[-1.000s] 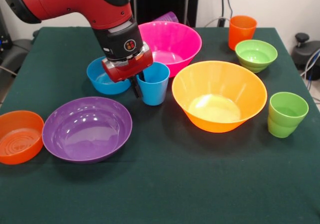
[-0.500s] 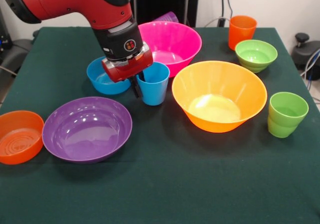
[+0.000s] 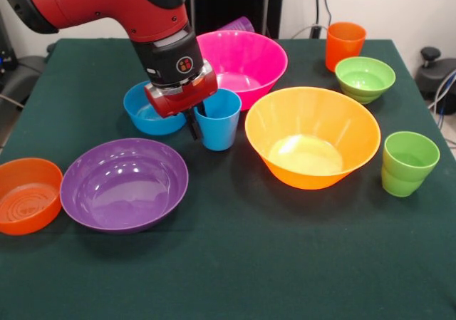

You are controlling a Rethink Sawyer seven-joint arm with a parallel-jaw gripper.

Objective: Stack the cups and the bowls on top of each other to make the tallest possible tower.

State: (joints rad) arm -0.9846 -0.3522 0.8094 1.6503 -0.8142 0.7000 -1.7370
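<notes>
A: Cups and bowls are all spread out on the table [image 3: 235, 263]. Nothing is stacked yet. Near the front sit the orange bowl [image 3: 27, 195] and the purple bowl [image 3: 123, 184], side by side and almost touching.

B: Why are they open side up?

A: So other things can sit inside them, I think. A bit further back is the yellow bowl [image 3: 311, 136], with the green cup [image 3: 408, 163] just beside it on the other side.

B: And the robot?

A: Its gripper [image 3: 197, 120] is down at the blue cup [image 3: 219, 118], in the middle. One dark finger goes inside the cup and one sits outside, so the cup's wall is between them. I think it holds the wall that way because the cup is too round to grab from both sides. It looks like it is pinching the wall, and the cup stands on the table.

B: What is behind it?

A: The blue bowl [image 3: 149, 110] is just behind the gripper. The pink bowl [image 3: 246, 62] is touching the blue cup's far side. Far back are the green bowl [image 3: 365, 78], the orange cup [image 3: 345, 45], and a purple cup [image 3: 239, 26] peeking over the pink bowl.

B: What could go wrong?

A: The cup could bump the pink bowl when it goes up.
</notes>
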